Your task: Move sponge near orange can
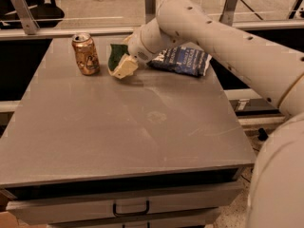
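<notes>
The orange can (86, 54) stands upright at the far left of the grey table (128, 127). The sponge (114, 56), dark green on top with a pale yellow base, is tilted on edge just right of the can, with a small gap between them. My gripper (125, 64) is at the end of the white arm reaching in from the right. It is opening around the sponge, low over the tabletop; whether the sponge touches the table I cannot tell.
A dark blue snack bag (183, 60) lies at the far right of the table, behind the arm. A drawer with a handle (130, 208) sits under the table's front edge. A railing runs behind the table.
</notes>
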You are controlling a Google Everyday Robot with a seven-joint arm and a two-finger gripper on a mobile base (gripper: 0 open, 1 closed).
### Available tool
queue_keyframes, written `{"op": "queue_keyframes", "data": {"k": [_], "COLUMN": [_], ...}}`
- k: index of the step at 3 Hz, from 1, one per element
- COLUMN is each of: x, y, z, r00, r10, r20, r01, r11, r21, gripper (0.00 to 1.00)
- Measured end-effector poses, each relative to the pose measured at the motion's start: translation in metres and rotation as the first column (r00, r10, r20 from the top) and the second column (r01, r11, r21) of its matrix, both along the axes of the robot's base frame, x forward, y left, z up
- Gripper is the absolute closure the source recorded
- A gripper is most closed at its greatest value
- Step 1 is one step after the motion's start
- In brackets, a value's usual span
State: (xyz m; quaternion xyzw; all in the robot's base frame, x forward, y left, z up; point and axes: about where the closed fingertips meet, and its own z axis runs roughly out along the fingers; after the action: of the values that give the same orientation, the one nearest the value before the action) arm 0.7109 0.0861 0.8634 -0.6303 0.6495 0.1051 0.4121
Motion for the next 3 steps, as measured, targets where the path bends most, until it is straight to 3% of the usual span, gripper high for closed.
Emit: {"op": "queue_keyframes", "data": {"k": [2,3], "x": [0.0111,0.0116], "y": [0.0188,0.0203], "z": [-0.0138,-0.0133], "r00": [0.9986,0.9982], "r10": [-0.042,-0.049], "r20": [-0.033,-0.035], "r01": [0.043,0.050], "r11": [0.999,0.998], "r21": [0.020,0.026], "gripper": [0.13,0.00]}}
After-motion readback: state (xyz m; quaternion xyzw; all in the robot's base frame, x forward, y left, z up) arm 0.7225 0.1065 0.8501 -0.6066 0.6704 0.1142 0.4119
